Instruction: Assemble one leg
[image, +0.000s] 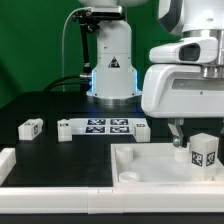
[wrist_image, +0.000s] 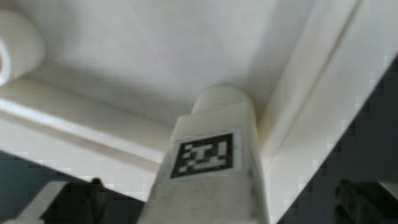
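The tool (image: 188, 143) hangs just above the leg (image: 204, 154) — its fingers are apart. The leg stands upright on the white panel (image: 150, 165) near the tabletop's front edge, its tag (wrist_image: 206, 155) showing in the wrist view.

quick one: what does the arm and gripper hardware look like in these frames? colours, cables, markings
The arm is glossy white with rounded shells and black joint seams. Its base carries a black triangle sign above a blue glowing ring, and a dark cable loops beside it. The large white housing near the camera has grey edges. The gripper shows dark fingers under that housing; in the wrist view only dark fingertips show at the frame's edge.
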